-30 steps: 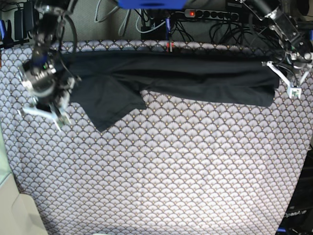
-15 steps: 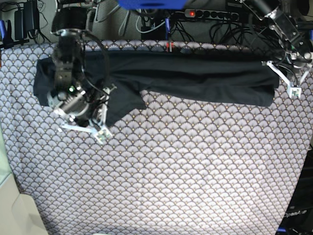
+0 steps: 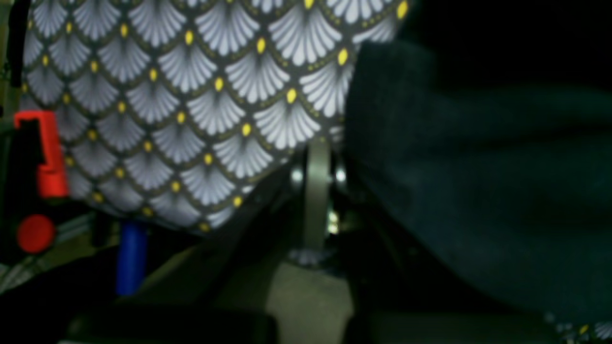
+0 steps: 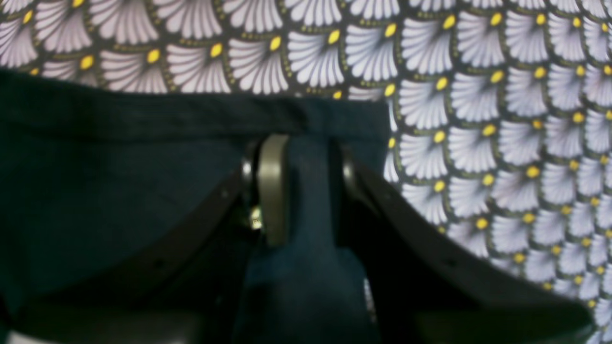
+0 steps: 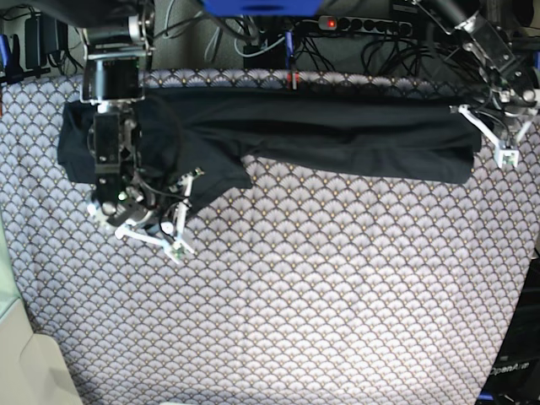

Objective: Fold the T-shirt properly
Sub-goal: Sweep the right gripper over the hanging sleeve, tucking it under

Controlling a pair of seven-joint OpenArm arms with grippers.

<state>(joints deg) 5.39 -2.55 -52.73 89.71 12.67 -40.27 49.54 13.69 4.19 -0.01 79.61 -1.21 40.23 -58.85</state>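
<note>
Hiding T-shirt (image 4: 119,191) hem behind jaws

T-shirt (image 5: 337,135): plain black | tablecloth (image 5: 321,295): grey-white scallop fans, yellow dots

Dark T-shirt (image 5: 337,135) stretched along the far edge of scallop-patterned tablecloth (image 5: 321,295) — one arm at each end
</note>
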